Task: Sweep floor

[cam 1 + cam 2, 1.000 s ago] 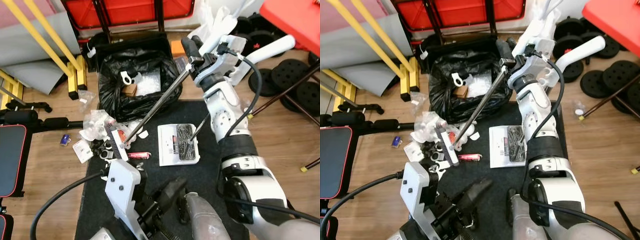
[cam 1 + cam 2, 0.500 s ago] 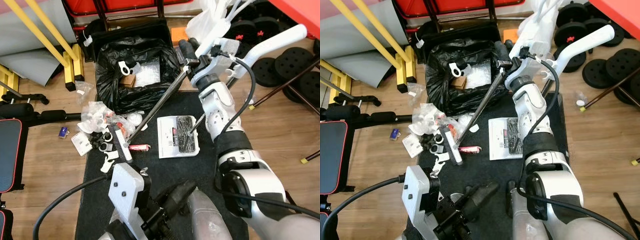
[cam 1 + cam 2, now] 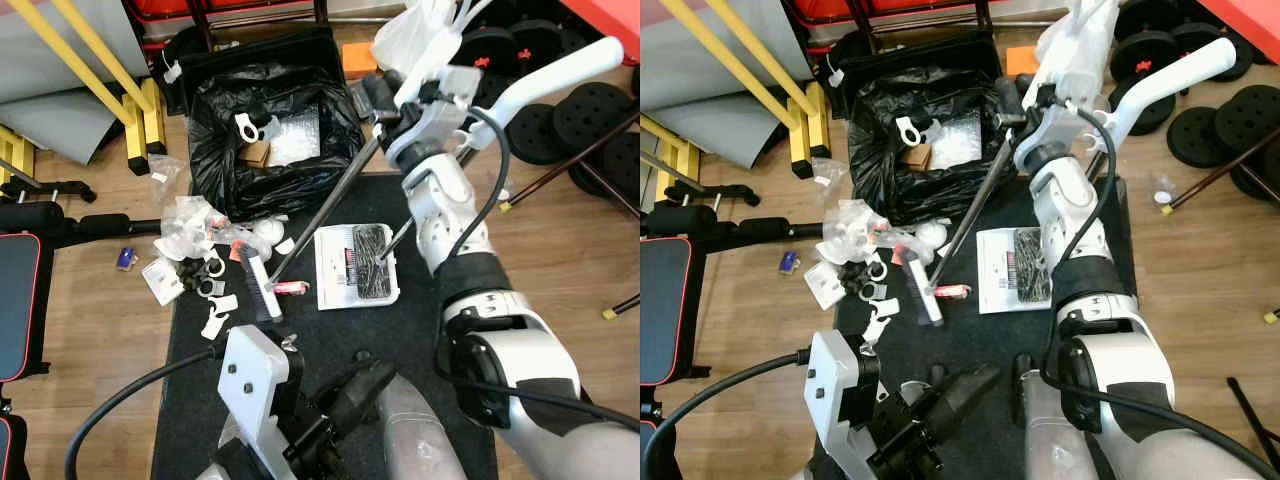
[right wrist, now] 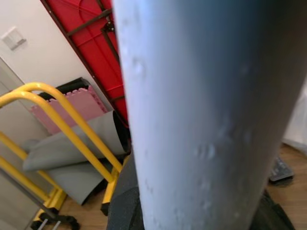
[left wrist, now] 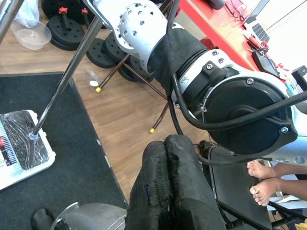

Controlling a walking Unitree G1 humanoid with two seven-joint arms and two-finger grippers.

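On black mat (image 3: 420,330) — white-backed, black-bristled broom (image 3: 257,284)

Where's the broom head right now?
In the left eye view, the broom head rests on the black mat, left of the white dustpan, beside the scattered trash.

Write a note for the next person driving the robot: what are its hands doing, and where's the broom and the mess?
Right gripper: jaws shut on the broom handle, held up by the black trash bag.
Left gripper: jaws shut, empty, idle low in front of the robot.
Broom head: on the black mat, beside the litter pile.
White dustpan: on the mat, right of the broom head, with no debris inside.
Done: nothing in the dustpan yet.
Left: sweep up the scattered litter on the mat edge and wood floor.
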